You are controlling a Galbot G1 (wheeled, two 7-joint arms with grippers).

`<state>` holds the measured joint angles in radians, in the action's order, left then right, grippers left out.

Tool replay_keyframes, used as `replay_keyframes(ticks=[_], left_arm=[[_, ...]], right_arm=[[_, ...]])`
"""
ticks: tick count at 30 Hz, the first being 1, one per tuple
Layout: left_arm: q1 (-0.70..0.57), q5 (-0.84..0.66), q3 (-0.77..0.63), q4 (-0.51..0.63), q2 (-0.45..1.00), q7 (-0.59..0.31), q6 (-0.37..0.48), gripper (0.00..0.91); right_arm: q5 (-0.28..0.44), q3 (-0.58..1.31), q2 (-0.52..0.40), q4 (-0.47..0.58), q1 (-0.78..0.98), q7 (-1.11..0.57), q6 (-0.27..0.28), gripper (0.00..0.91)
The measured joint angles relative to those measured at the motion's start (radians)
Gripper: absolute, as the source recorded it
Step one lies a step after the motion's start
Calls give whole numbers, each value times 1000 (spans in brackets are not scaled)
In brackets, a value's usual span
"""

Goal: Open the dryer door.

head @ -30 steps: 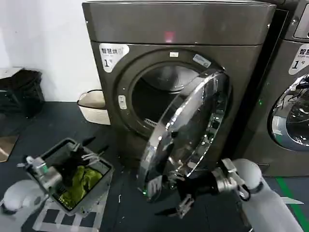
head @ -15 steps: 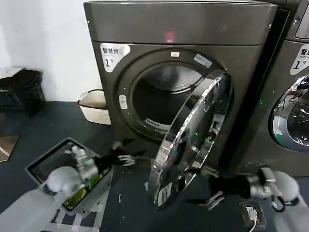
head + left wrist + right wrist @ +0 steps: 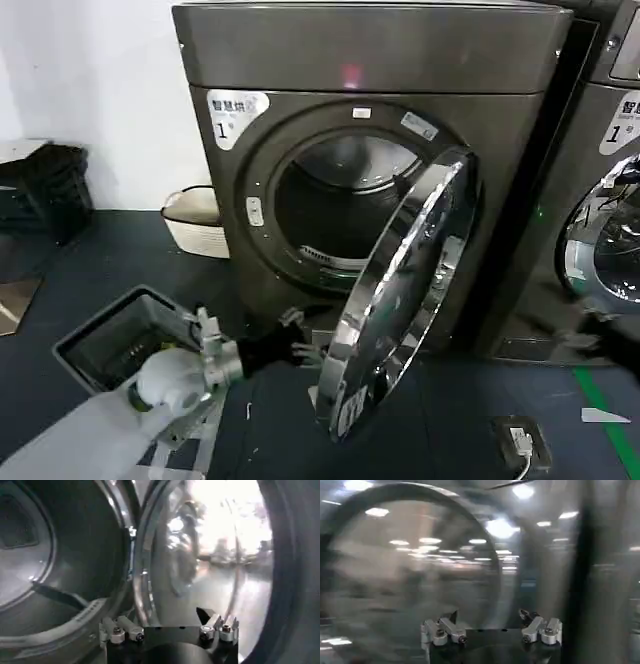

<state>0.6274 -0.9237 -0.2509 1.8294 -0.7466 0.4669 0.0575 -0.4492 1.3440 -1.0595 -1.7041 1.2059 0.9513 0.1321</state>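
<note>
In front of the dryer (image 3: pixel 370 60), door (image 3: pixel 400 300) swung well out on its right-side hinge, edge-on to the head camera, drum mouth mostly exposed. Stands a shade wider than a second ago, so task judged still under way. Left gripper (image 3: pixel 300 345) now reaching in low by the door's free edge, just beside the chrome ring, where a second ago it hung back over the bin (image 3: pixel 105 340); fingers spread, gripping nothing. Right gripper (image 3: pixel 492 630), then under the door, now withdrawn to the right; fingers apart, empty.
</note>
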Motion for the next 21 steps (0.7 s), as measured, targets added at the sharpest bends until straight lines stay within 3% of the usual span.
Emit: replay_keyframes(ticks=[7, 13, 16, 21], left_arm=[[-68, -30, -95, -8, -44, -26, -4, 907], [-149, -25, -198, -44, -116, -32, -15, 907], [-189, -49, -247, -68, -156, -74, -34, 907], [-279, -79, -337, -109, -240, -74, -23, 907]], right_arm=[[50, 174, -40, -67, 57, -407, 39, 907], [126, 336, -41, -62, 89, -556, 33, 907], [196, 427, -48, -64, 115, -572, 81, 907], [224, 561, -31, -56, 156, -691, 153, 907]])
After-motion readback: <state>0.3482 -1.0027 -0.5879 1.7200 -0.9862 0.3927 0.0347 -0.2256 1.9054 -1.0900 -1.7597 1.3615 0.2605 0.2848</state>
